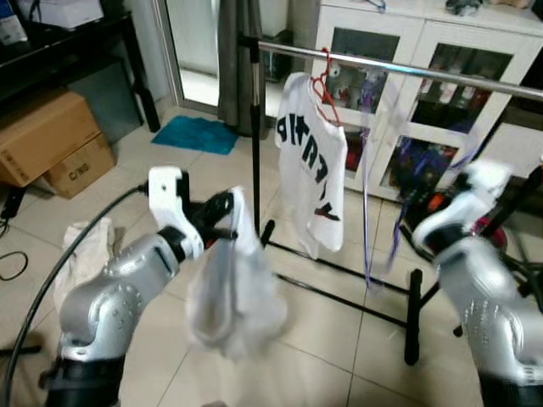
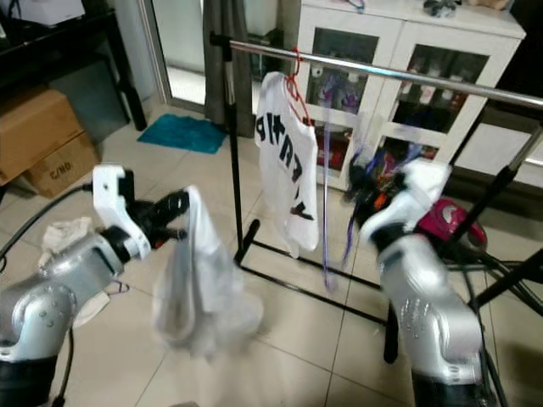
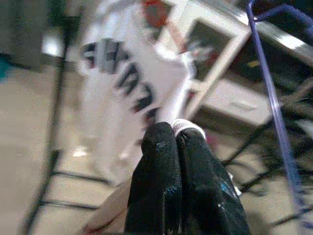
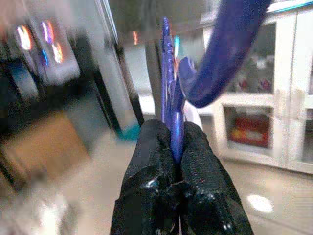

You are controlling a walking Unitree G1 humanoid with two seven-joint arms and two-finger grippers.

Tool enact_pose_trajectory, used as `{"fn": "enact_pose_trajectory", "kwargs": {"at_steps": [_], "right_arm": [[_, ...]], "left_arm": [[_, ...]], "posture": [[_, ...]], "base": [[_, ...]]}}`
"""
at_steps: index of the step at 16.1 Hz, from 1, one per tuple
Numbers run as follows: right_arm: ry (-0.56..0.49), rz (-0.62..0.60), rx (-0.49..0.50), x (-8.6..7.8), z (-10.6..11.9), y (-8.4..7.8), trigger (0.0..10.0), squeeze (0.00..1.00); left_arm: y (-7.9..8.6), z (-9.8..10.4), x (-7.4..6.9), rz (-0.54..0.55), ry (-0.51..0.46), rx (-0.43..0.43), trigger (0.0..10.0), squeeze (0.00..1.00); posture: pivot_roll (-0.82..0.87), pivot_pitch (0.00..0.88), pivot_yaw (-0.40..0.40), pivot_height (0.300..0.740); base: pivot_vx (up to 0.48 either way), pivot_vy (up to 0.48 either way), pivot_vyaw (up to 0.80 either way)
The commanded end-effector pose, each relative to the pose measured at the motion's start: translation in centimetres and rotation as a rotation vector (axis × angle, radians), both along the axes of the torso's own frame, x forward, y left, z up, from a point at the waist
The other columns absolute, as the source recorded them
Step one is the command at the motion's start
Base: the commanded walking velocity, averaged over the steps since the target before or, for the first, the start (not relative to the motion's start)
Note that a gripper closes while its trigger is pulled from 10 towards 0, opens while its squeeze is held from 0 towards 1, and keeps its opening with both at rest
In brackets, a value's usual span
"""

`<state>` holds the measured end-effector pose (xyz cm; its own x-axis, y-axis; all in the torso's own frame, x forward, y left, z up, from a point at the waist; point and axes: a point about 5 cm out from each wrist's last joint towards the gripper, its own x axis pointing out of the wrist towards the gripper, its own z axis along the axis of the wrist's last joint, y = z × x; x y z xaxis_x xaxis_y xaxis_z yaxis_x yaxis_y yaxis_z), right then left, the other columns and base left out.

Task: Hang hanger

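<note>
A chrome rail (image 1: 424,73) of a black clothes rack runs across in front of me. A white T-shirt (image 1: 310,174) with black letters hangs from it on a red hanger (image 1: 324,86). My left gripper (image 1: 222,214) is shut on a blurred white garment (image 1: 233,292) that dangles below its fingers (image 3: 161,161), left of the rack's post. My right gripper (image 2: 370,192) is shut on a thin purple hanger (image 4: 171,98), held below the rail to the right of the T-shirt. The hanger's wire (image 1: 366,178) trails down in the left eye view.
The rack's black foot bar (image 1: 413,315) stands on the tiled floor between my arms. A white glass-door cabinet (image 1: 462,93) stands behind the rack. Cardboard boxes (image 1: 51,140), a teal mat (image 1: 195,134), a white cloth (image 1: 85,246) and a black cable (image 1: 51,271) lie to the left.
</note>
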<state>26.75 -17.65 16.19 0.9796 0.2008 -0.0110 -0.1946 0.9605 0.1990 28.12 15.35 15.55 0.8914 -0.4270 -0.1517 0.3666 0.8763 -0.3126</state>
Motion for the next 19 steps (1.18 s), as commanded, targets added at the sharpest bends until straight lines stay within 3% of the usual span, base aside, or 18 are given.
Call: {"fn": "enact_pose_trajectory", "kwargs": {"at_steps": [1,2,4,7,8,10,12,14,16,18,19], "right_arm": [[0.027,-0.006,-0.073,-0.5,-0.7,0.3,10.0,0.0],[0.063,0.017,-0.068,-1.3,-1.5,0.7,10.0,0.0],[0.127,0.032,-0.044,-2.1,-1.7,1.1,10.0,0.0],[0.152,0.048,-0.073,-2.0,-1.4,1.6,10.0,0.0],[0.144,0.036,-0.06,-1.9,-1.3,1.5,10.0,0.0],[0.133,-0.008,-0.014,-1.8,-0.9,1.2,10.0,0.0],[0.137,-0.038,-0.004,-1.7,-0.6,0.9,10.0,0.0],[0.076,-0.012,-0.098,-1.7,-0.3,1.1,10.0,0.0],[-0.008,-0.01,-0.093,-1.6,0.5,1.2,10.0,0.0],[-0.045,-0.02,-0.094,-1.6,1.0,1.4,10.0,0.0],[-0.05,-0.001,-0.123,-1.7,1.1,1.8,10.0,0.0]], "left_arm": [[0.0,0.6,0.0,0.055,-0.05,0.056,10.0,0.0],[0.1,0.5,-0.1,0.108,-0.057,0.08,10.0,0.0],[0.7,-1.3,-0.5,0.13,0.075,0.123,10.0,0.0],[1.0,-1.6,-0.9,0.192,0.099,0.122,10.0,0.0],[0.6,-1.4,-0.9,0.19,0.068,0.062,10.0,0.0],[1.0,-0.9,-0.5,0.263,-0.03,0.127,10.0,0.0],[1.5,0.0,-0.1,0.366,-0.09,0.079,10.0,0.0],[1.1,0.6,-0.4,0.332,-0.122,0.057,10.0,0.0],[0.5,0.5,-0.3,0.26,-0.105,0.091,10.0,0.0],[0.1,0.8,-0.3,0.211,-0.124,0.053,10.0,0.0],[0.0,0.8,-0.7,0.195,-0.136,0.077,10.0,0.0]], "posture": [[0.1,0.0,-0.012,0.74],[0.1,0.0,-0.009,0.74],[0.09,0.0,-0.014,0.74],[0.1,0.0,-0.027,0.74],[0.1,0.0,-0.027,0.74],[0.1,0.0,-0.031,0.74],[0.1,0.0,-0.036,0.74],[0.1,0.0,-0.025,0.74],[0.1,0.0,-0.011,0.74],[0.1,0.011,-0.018,0.74],[0.09,0.015,-0.015,0.74]], "base": [[0.0,0.0,-0.8],[0.0,0.0,-0.8],[0.0,0.0,-0.8],[0.0,0.0,-0.8],[0.0,0.0,-0.8],[0.0,0.0,-0.8],[0.0,0.0,-0.8],[0.0,0.0,-0.8],[0.0,0.0,-0.8],[0.0,0.0,-0.8],[0.0,0.0,-0.8]]}}
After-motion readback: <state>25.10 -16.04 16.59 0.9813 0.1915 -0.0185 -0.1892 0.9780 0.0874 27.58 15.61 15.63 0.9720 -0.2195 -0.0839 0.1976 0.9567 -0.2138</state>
